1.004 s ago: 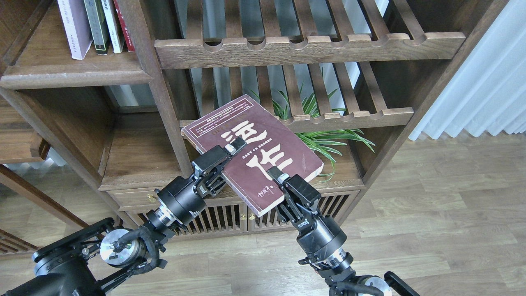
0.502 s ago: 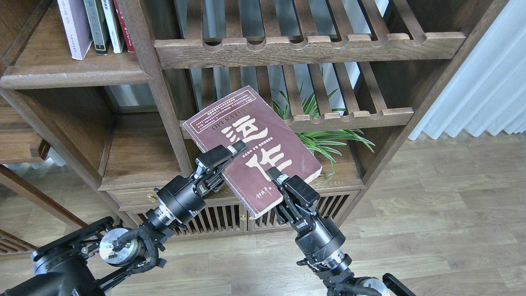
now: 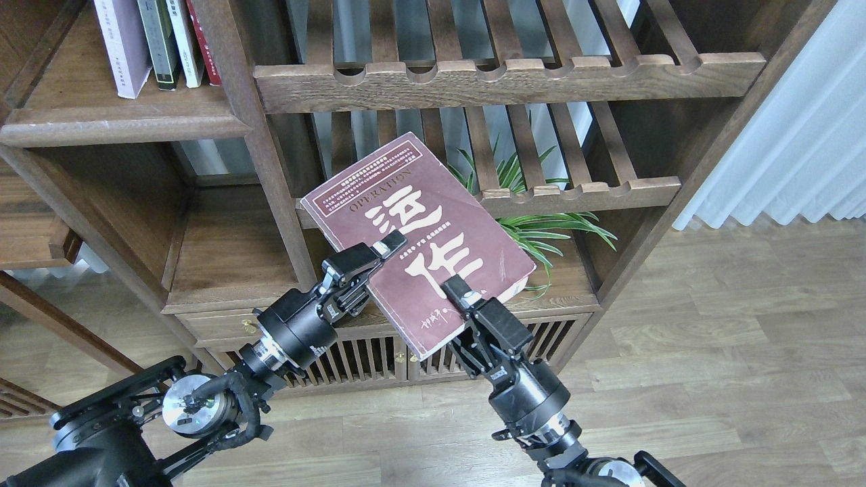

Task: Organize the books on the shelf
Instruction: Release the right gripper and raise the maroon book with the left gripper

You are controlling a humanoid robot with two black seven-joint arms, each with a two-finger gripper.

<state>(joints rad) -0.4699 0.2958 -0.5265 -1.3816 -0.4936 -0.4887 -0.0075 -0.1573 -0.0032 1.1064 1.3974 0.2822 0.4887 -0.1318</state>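
A thick dark maroon book [image 3: 419,223] with large cream Chinese characters is held in the air in front of the bookcase, cover up, its far end tilted upward. My left gripper [image 3: 387,245] is shut on its left edge. My right gripper [image 3: 459,292] is shut on its near edge. The solid dark-brown shelf [image 3: 128,125] with a rounded lip is at the upper left. On it stand a pale lavender-white book [image 3: 123,47] and a black-grey book [image 3: 159,44], beside a white and a red one. The black-grey book's cover is hidden.
Two slatted racks with scalloped rails [image 3: 507,74] [image 3: 575,193] lie behind and above the held book. A green plant [image 3: 541,230] sits on the lower board at the right. An upright post [image 3: 270,169] stands left of the book. A white curtain [image 3: 798,135] hangs at the right.
The maroon book's far end has risen and the book has turned a little more upright. My right gripper has shifted slightly down and toward me; the left has barely moved.
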